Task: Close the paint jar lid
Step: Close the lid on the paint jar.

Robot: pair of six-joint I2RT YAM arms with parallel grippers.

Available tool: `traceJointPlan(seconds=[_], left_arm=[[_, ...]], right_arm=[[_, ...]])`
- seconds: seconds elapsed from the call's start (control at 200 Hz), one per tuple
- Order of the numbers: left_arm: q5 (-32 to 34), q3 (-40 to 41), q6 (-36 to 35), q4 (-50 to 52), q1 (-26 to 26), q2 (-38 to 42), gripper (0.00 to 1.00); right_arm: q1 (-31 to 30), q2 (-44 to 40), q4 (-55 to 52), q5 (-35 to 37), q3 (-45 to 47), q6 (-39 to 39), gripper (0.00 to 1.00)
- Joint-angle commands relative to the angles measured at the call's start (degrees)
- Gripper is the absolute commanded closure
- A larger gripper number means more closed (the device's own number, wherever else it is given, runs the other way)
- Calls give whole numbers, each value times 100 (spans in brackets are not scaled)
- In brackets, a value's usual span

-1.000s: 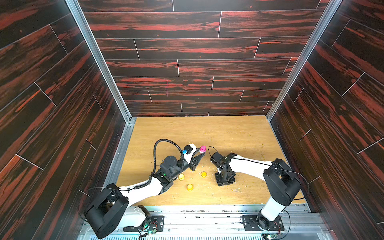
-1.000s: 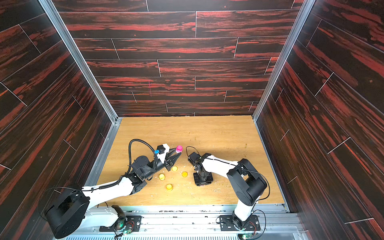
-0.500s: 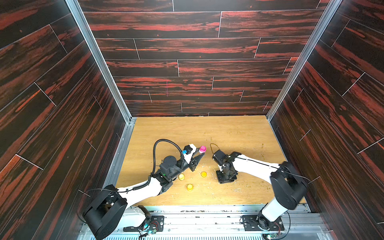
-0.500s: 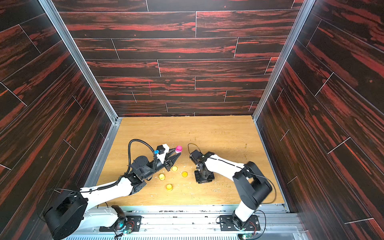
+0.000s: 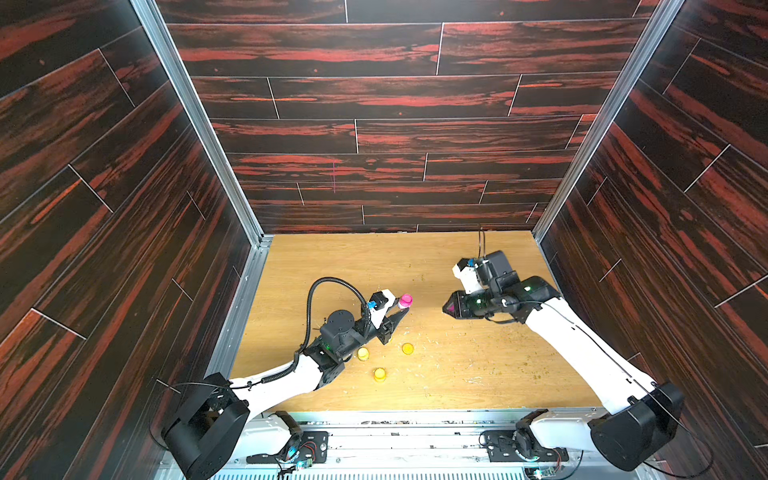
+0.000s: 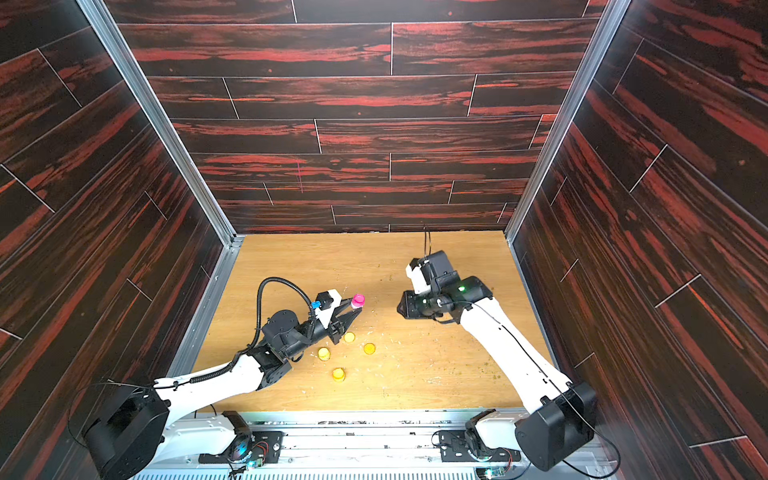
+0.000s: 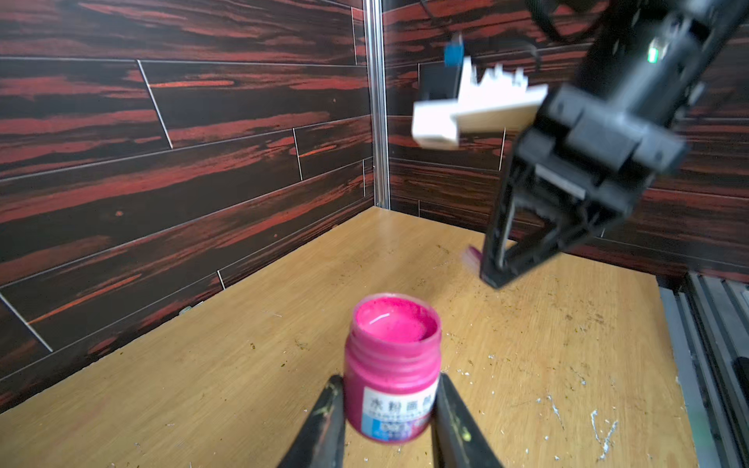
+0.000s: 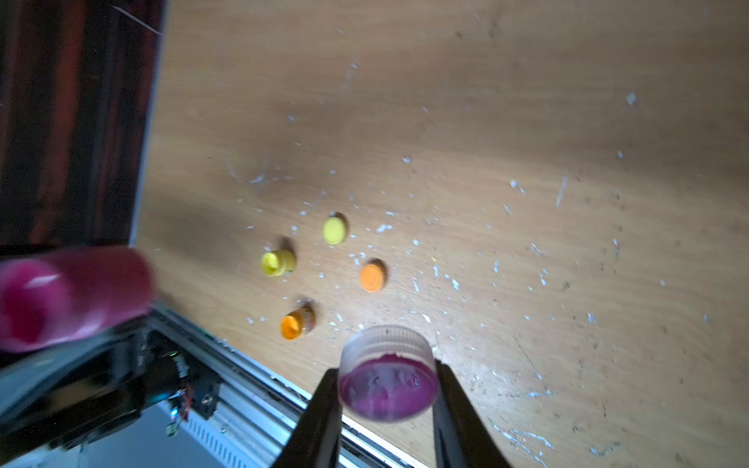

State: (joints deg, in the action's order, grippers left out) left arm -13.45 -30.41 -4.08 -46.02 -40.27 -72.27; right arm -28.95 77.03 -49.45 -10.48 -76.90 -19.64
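1. The left gripper [image 7: 391, 409] pinches the pink paint jar [image 7: 392, 356] around its labelled body. This leaves the threaded neck and open mouth free to take a cap.
2. In a top view the jar [image 5: 405, 300] sits at the left gripper's tip, near the middle of the wooden table [image 5: 457, 374].
3. The right gripper [image 8: 386, 370] clamps the jar's ribbed lid [image 8: 387, 391] by its rim, paint-stained inside showing. It is apart from the jar and not yet over the mouth.
4. The lid probably has to be turned hollow-side down over the mouth, then lowered and twisted.
5. A yellow jar [image 8: 277, 262], an orange jar [image 8: 297, 322], a yellow lid [image 8: 334, 230] and an orange lid [image 8: 372, 277] lie loose on the table, clear of both arms.
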Motion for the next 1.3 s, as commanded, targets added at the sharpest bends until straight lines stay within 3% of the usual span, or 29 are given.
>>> traceJointPlan(seconds=[0.0, 0.245, 0.521, 1.293], left_arm=[[-172, -249, -146, 117, 28, 27, 82], [-249, -341, -111, 150, 28, -36, 82], [-307, -403, -111, 216, 21, -87, 82], [-507, -535, -153, 356, 19, -143, 82]], right_arm=[[-4, 219, -87, -875, -471, 358, 69], [-14, 561, 5, -1604, -912, 447, 69], [-150, 738, -29, -1882, -1144, 522, 69], [-507, 1304, -443, -1657, -1669, 716, 69]])
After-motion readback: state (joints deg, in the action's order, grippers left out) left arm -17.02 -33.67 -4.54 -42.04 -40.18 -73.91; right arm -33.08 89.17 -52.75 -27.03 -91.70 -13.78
